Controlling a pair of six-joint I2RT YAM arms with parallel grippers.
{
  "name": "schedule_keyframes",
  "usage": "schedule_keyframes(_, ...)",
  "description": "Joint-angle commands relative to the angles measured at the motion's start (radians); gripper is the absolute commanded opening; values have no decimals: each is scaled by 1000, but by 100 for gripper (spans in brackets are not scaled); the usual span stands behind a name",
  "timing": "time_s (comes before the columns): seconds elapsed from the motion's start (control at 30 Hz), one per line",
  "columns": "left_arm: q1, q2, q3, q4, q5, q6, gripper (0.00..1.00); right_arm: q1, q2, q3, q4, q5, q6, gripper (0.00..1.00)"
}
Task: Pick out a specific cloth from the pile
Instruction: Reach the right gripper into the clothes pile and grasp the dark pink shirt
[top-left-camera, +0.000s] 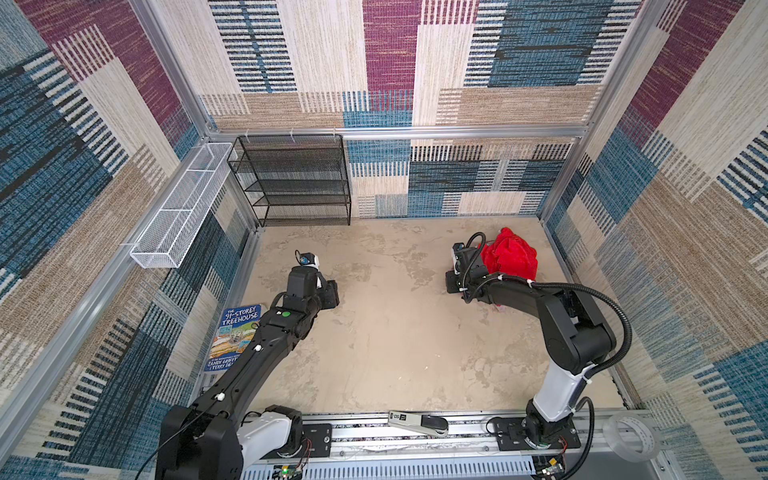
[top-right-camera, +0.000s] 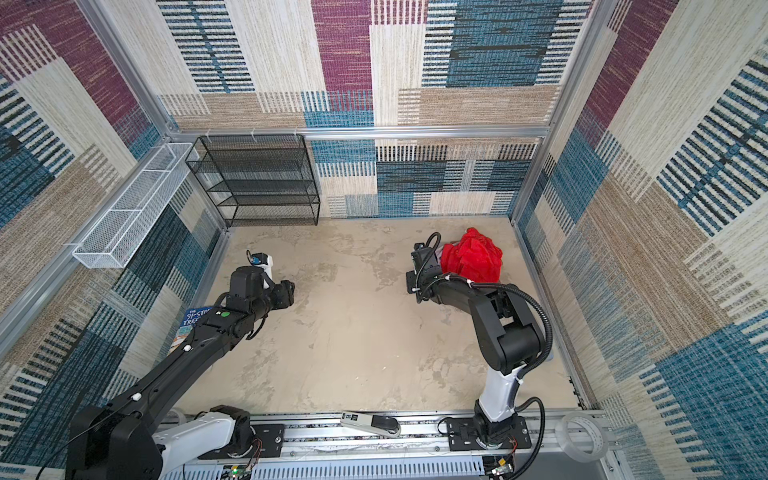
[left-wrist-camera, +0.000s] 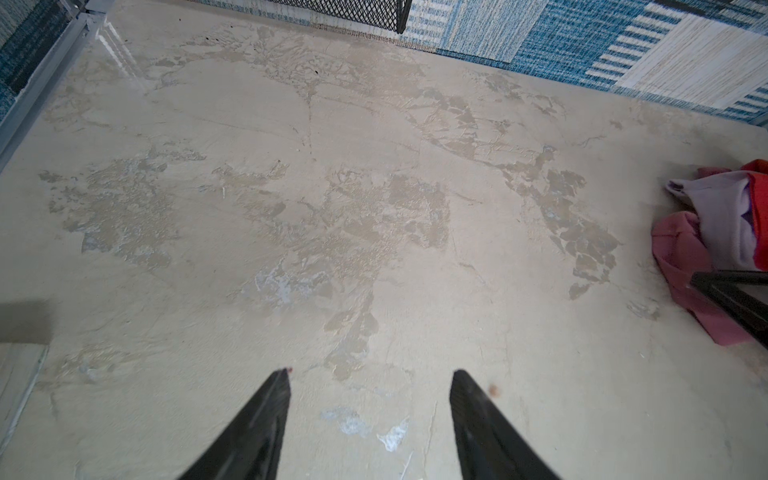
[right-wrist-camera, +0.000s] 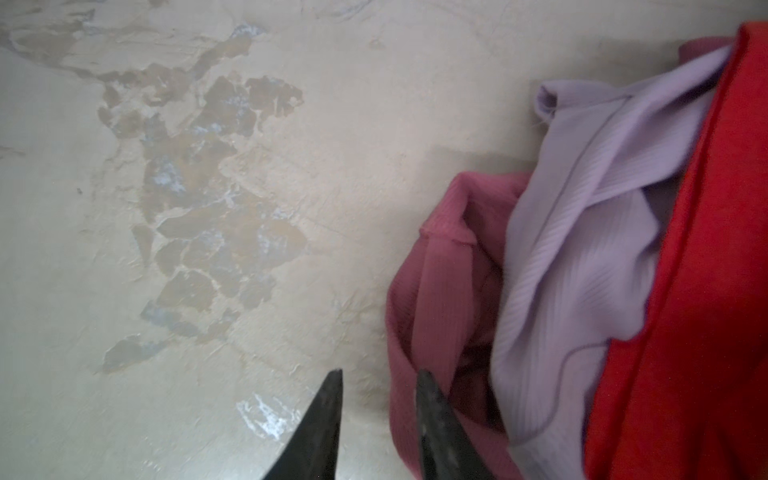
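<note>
Two grippers: one at the pile's edge, one idle

Beige, mottled table (top-left-camera: 395, 332), walled on three sides. Both arms reach in from the near rail.

Far right of the table, close to the right wall: the pile (top-left-camera: 509, 255). In both top views only its red top shows. The right arm's wrist sits just beside it, on the side facing the open table.

Right wrist view, layers from top to bottom:
- red cloth (right-wrist-camera: 706, 291), uppermost, lying over the rest
- lilac cloth (right-wrist-camera: 582, 249), ribbed, under the red
- dusty rose cloth (right-wrist-camera: 440, 282), ribbed, lowest, poking out from under the lilac one onto the table

The left wrist view shows the same rose fold (left-wrist-camera: 681, 253) at the pile's near edge.

The right gripper (right-wrist-camera: 380, 374) is low at that edge, jaws only narrowly apart. One finger (right-wrist-camera: 436, 424) overlaps the rim of the dusty rose cloth; the other is over bare table. The gap shows table plus a thin strip of rose hem. No fabric looks pinched. I cannot tell whether the finger actually touches the cloth.

The left gripper (left-wrist-camera: 370, 372) is over the left half of the table, well apart from the pile. Its jaws are wide apart with nothing between them, only bare table beneath.
</note>
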Motion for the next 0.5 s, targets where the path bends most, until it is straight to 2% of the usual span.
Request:
schedule_keyframes(0.0, -1, 0, -9, -9, -5, -14, 65, 2, 16, 21, -7, 58, 9, 35)
schedule_keyframes(0.37, -1, 14, -12, 4, -14, -21, 65, 2, 93, 80, -33, 95, -11, 38)
schedule_keyframes(0.47, -1, 12, -14, 7, -17, -19, 65, 2, 109, 86, -31, 98, -16, 35)
